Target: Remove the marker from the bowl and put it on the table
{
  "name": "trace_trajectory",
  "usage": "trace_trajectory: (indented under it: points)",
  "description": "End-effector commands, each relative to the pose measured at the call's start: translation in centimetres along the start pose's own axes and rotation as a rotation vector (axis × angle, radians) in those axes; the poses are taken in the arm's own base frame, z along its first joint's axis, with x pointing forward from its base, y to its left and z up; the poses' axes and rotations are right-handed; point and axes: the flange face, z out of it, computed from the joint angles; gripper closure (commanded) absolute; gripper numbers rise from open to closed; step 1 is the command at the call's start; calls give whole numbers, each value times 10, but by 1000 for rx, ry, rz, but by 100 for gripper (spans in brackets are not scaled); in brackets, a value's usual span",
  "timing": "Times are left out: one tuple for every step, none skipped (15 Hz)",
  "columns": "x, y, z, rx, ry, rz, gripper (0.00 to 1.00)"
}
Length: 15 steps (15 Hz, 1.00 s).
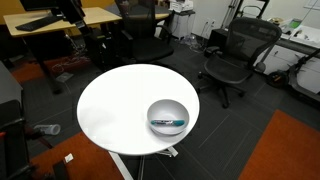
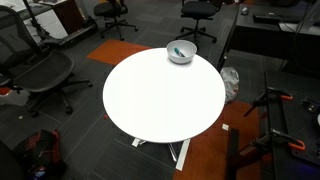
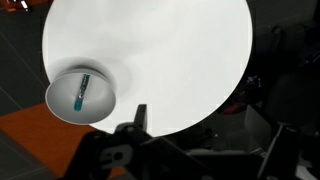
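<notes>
The white bowl stands near the edge of the round white table. It shows in both exterior views, also as the bowl on the table. The teal-blue marker lies inside it, and shows in an exterior view. In the wrist view the bowl sits at the table's left edge with the marker in it. My gripper hovers high above the table's edge, well away from the bowl, with its fingers wide apart and empty. The arm is at the top left of one exterior view and out of the other.
Black office chairs and wooden desks stand around the table. Another chair is beside it. Orange carpet patches lie on the dark floor under the table's pedestal.
</notes>
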Motion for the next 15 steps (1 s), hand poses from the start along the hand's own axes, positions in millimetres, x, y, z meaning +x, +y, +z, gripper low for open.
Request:
trace_trajectory:
  points:
    - [35,20,19,-49,21,59,0]
    - [43,28,24,-52,22,76,0]
    - [52,36,29,-57,29,90,0]
    - [60,44,34,-58,31,105,0]
    - [68,53,40,-65,35,124,0]
    - [76,61,46,-68,36,142,0]
    - [84,71,53,-79,36,157,0]
    - [90,78,59,-89,35,168,0]
    - [97,86,67,-100,32,179,0]
    - [103,93,74,-106,26,188,0]
    - [109,100,82,-112,18,199,0]
    - [115,107,89,-119,11,207,0]
    - [120,113,98,-121,3,216,0]
    - [125,119,106,-127,-1,222,0]
    - [131,125,114,-129,-7,228,0]
